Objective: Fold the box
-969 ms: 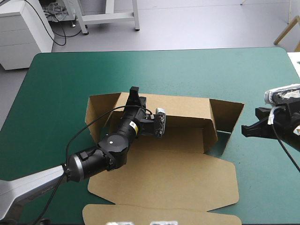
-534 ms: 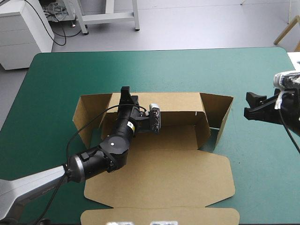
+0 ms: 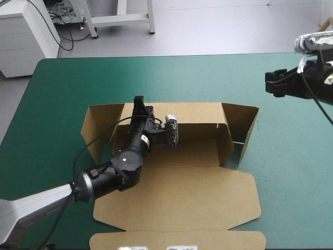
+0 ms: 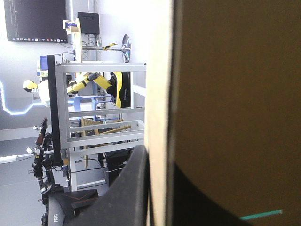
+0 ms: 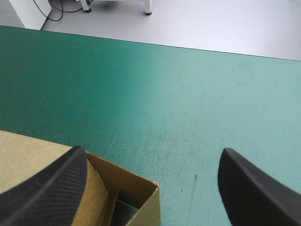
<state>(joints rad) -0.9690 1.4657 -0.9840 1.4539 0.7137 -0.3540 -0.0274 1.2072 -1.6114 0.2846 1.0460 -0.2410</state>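
The box (image 3: 182, 156) is sitting where it was just before, at the middle of the cover (image 3: 57, 94). Only the right gripper (image 3: 271, 83) is moving, lifting off toward the far right corner with its fingers wide apart and empty. The back wall (image 3: 197, 112), left flap (image 3: 93, 125) and right flap (image 3: 244, 122) are standing, and the lid (image 3: 182, 200) is lying flat toward the near edge. The left gripper (image 3: 138, 101) is pinching the back wall's top edge (board between its fingers). It should probably be holding that wall upright while the right is coming back in low to tuck the right flap inward.
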